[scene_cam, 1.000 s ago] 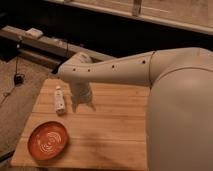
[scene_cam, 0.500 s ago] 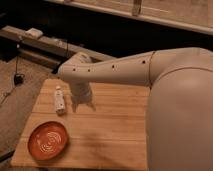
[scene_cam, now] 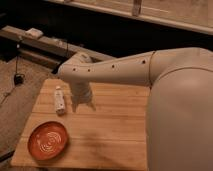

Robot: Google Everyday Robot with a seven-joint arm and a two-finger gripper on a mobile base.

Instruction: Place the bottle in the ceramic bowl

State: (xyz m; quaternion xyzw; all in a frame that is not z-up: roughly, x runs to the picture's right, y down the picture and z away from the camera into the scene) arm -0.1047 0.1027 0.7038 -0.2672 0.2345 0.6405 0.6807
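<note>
The whitish bottle [scene_cam: 59,100] lies on its side on the wooden table [scene_cam: 115,135], near the table's left edge. The orange-red ceramic bowl [scene_cam: 48,141] with pale swirl marks sits at the table's front left, below the bottle. My gripper [scene_cam: 82,105] hangs from the white arm just right of the bottle, above the table, apart from it. The bowl holds nothing.
My bulky white arm [scene_cam: 170,95] covers the right side of the view. Beyond the table's far edge runs a dark ledge with a small white object [scene_cam: 34,33]. Left of the table is carpeted floor with a cable [scene_cam: 17,77].
</note>
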